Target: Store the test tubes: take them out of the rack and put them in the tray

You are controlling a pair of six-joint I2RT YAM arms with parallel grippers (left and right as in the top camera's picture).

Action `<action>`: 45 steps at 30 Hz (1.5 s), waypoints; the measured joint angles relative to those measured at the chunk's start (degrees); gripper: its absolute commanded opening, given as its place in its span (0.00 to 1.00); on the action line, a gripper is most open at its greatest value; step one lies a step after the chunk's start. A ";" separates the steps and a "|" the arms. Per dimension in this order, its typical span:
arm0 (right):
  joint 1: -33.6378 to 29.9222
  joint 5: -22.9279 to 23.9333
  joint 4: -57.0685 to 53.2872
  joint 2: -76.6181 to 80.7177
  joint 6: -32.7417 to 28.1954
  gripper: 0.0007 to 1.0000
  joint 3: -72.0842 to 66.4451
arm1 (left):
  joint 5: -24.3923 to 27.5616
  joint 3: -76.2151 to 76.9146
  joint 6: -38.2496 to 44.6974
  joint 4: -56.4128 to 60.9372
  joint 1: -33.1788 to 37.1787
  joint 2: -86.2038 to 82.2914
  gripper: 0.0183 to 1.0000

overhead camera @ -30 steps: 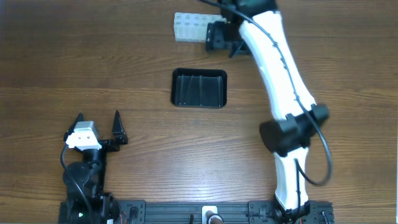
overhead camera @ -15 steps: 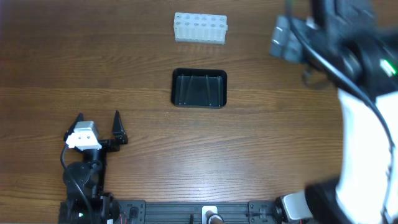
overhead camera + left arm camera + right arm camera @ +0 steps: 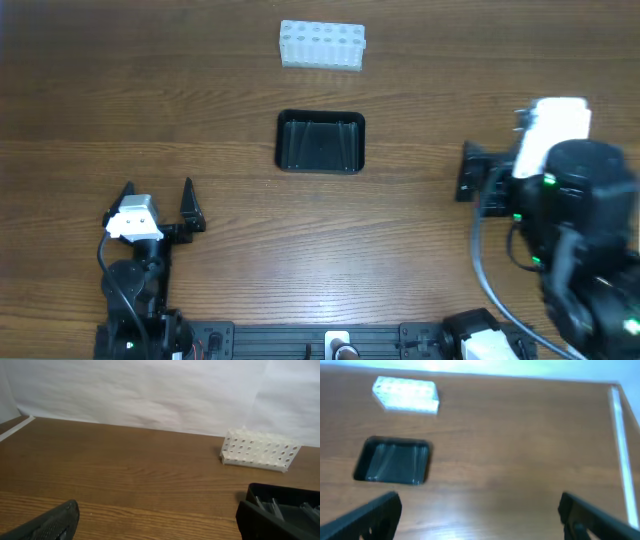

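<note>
Test tubes (image 3: 274, 508), thin and clear, lie in black rectangular plastic tray (image 3: 281, 143) mid brown wooden desk (image 3: 200, 100), white perforated plastic rack (image 3: 322, 45) just beyond, left gripper (image 3: 158, 205) and right gripper (image 3: 480, 520) well clear, both jaws spread wide.

White rack (image 3: 260, 450) on wooden table (image 3: 125, 470), black tray (image 3: 286, 491) nearer — tubes (image 3: 274, 506) inside, pincer (image 3: 157, 512) spread wide

Rack (image 3: 322, 45): white block, rows of round holes in top, upright at far side of bench, long side running left-right. Tray (image 3: 281, 145): black, rectangular, rounded corners, open top, flat on bench, nearer than rack and apart from it. Test tubes (image 3: 274, 506): clear, lying slanted inside tray; count cannot be told.
</note>
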 measured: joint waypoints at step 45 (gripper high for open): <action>-5.84 -13.11 47.34 -43.56 -16.24 0.99 -66.71 | 0.00 0.00 0.00 -0.02 0.00 0.00 1.00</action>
